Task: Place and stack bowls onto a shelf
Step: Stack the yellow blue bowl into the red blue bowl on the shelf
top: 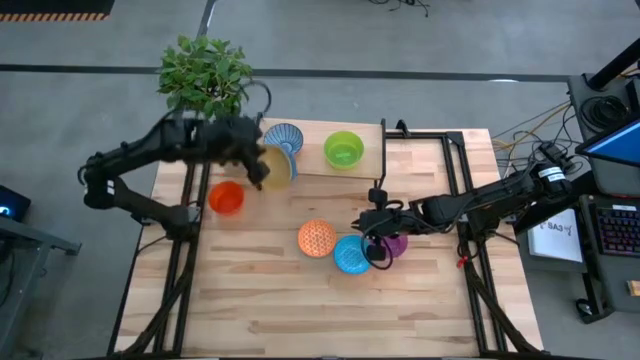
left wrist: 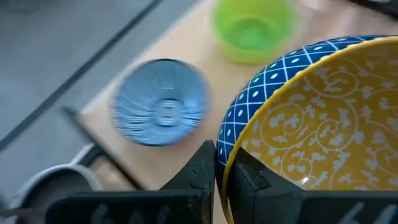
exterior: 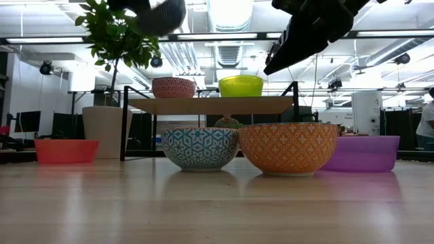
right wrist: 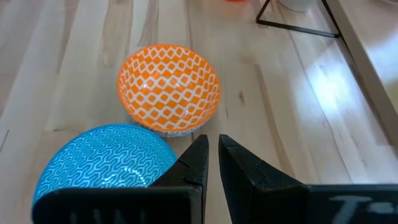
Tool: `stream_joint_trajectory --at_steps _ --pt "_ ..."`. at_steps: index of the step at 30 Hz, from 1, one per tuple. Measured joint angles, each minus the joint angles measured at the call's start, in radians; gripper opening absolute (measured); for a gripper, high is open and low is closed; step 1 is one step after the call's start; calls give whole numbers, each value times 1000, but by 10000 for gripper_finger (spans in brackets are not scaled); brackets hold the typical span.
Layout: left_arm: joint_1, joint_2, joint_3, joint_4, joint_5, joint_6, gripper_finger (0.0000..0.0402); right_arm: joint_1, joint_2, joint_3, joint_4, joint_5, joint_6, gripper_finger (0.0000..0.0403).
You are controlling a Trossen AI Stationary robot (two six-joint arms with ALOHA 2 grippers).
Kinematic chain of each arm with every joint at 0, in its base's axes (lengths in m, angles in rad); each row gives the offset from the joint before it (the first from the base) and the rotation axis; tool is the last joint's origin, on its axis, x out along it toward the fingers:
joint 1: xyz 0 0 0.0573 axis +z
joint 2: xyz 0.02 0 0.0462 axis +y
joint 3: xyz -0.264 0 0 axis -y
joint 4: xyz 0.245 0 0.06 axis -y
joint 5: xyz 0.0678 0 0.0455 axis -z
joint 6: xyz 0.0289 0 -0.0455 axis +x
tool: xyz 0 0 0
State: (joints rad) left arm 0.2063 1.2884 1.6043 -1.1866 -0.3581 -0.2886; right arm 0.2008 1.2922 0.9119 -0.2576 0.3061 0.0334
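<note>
L gripper [left wrist: 221, 177] is clenching the yellow bowl's [left wrist: 323, 118] rim, hovering just beside the blue striped bowl [left wrist: 160, 111] on the shelf [top: 365, 160]; R gripper [right wrist: 211, 163], nearly shut & empty, is idling over the bright blue bowl [right wrist: 102, 158].

A leafy plant [top: 205, 75] in a pale pot [exterior: 107, 131] is seen just beyond the left gripper [top: 262, 172], off the table [top: 260, 300] edge.

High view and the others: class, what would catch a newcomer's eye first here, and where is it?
The left gripper holds a yellow bowl by its rim above the shelf, where a blue bowl and a green bowl already sit. On the table, an orange patterned bowl, a bright blue bowl and a purple bowl cluster under the right gripper.
</note>
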Motion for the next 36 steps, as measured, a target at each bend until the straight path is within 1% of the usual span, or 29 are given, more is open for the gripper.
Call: stream_joint_trajectory --at_steps 5,8,12,16,23,29,36 --pt "164 19 -2 2 1 81 4 0 0 0 0 0 -2 27" --pt "241 42 -2 34 32 131 4 0 0 0 0 0 -1 27" --pt "317 85 -2 59 96 186 5 0 0 0 0 0 -1 27" --pt "378 141 0 57 100 249 5 0 0 0 0 0 -1 27" --pt "431 221 49 60 109 302 5 0 0 0 0 0 -1 27" --pt "434 276 98 48 109 310 6 0 0 0 -1 0 -6 27" --pt "435 306 99 35 109 306 19 0 0 0 -6 0 -7 27"
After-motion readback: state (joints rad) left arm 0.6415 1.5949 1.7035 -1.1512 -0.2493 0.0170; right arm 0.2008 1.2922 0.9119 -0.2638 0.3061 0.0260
